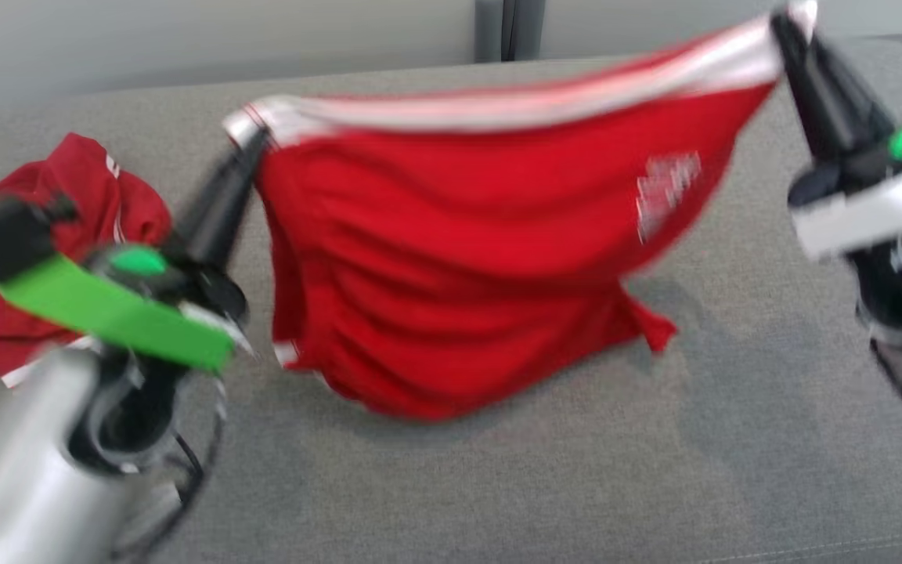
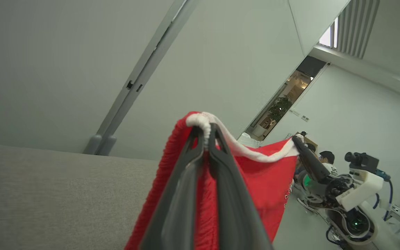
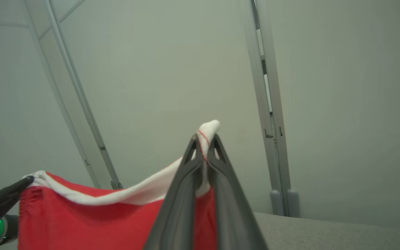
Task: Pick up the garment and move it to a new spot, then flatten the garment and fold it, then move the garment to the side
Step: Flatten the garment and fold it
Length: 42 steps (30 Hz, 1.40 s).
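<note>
While it hangs stretched btwn them, the red garment [image 1: 459, 258] is pinched at the ends of its white side stripe by the left gripper [image 1: 254, 147] & right gripper [image 1: 781, 27], both clamped tight, bottom edge down near the grey surface [image 1: 733, 439].

No legible text. The white printed mark [image 1: 666, 192] on the red garment [image 1: 459, 258] is too motion-blurred to read.

Garment [image 1: 459, 258] between left claw [image 1: 254, 142] and right claw [image 1: 781, 25], above cushion [image 1: 514, 493], other garment [image 1: 99, 200] left
</note>
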{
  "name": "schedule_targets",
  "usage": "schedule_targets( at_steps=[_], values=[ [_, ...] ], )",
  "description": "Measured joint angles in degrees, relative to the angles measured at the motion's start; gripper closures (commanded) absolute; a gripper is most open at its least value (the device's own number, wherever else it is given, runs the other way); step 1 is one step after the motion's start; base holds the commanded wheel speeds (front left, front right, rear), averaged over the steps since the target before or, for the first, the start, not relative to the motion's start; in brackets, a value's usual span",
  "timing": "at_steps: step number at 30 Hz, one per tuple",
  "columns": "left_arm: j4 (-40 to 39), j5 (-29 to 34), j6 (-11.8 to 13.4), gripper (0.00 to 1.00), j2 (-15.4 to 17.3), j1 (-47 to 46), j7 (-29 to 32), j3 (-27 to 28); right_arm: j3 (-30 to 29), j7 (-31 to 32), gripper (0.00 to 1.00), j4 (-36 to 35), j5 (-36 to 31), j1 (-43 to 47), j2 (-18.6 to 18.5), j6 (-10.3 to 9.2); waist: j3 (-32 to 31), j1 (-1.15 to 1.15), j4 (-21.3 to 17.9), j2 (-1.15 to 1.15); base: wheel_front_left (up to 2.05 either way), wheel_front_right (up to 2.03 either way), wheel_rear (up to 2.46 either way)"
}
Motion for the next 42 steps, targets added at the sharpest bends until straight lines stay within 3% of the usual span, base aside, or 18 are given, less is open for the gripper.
schedule_targets(
  at_steps=[3, 6, 9, 12, 15, 22, 31, 42],
  values=[
    [3.4, 1.0, 1.7, 1.00, 0.7, -9.1, 0.7, 3.5, -0.9, 1.0, 1.00, 3.0, -2.9, -12.7, 1.7, -0.66, 1.3, 0.00, -0.5, 0.00, 0.00, 0.00, 0.00],
    [1.9, 2.4, 1.3, 1.00, -0.4, -20.3, -0.3, 7.0, -4.7, -3.2, 1.00, 1.7, -4.3, -24.7, 4.7, -1.71, 2.3, 0.00, -1.3, 0.00, 0.00, 0.00, 0.00],
    [0.7, 2.9, 0.4, 1.00, -2.0, -25.5, -1.3, 7.2, -5.5, -6.7, 1.00, 1.5, -5.8, -28.2, 4.5, -1.65, 2.9, 0.00, -2.2, 0.00, 0.00, 0.00, 0.00],
    [1.8, 2.9, 0.0, 1.00, -2.3, -23.3, -1.3, 4.2, -4.0, -7.3, 1.00, 3.4, -6.2, -24.5, 4.3, -1.41, 3.6, 0.00, -2.7, 0.00, 0.00, 0.00, 0.00],
    [5.0, 2.6, -0.5, 1.00, -3.1, -15.0, -1.2, 0.2, -1.6, -7.2, 1.00, 7.0, -5.3, -15.6, 4.4, -1.01, 4.7, 0.00, -3.0, 0.00, 0.00, 0.00, 0.00],
    [15.9, 4.2, -0.5, 1.00, -2.7, 2.0, -3.1, -6.0, 4.3, -7.2, 1.00, 17.7, -2.4, 5.4, 8.3, -0.82, 8.4, 0.00, -3.6, 0.00, 0.00, 0.00, 0.00],
    [17.8, 10.7, -1.0, 1.00, -1.6, 0.5, -5.4, -11.9, 4.4, -9.8, 1.00, 21.8, -2.1, 7.2, 9.5, -0.48, 12.7, 0.00, -4.5, 0.00, 0.00, 0.00, 0.00],
    [13.8, 11.2, -1.0, 1.00, -0.8, 4.2, -6.6, -15.4, 4.2, -10.1, 1.00, 21.9, -3.2, 9.9, 8.7, -0.01, 8.6, 0.00, -3.3, 0.00, 0.00, 0.00, 0.00]
  ],
)
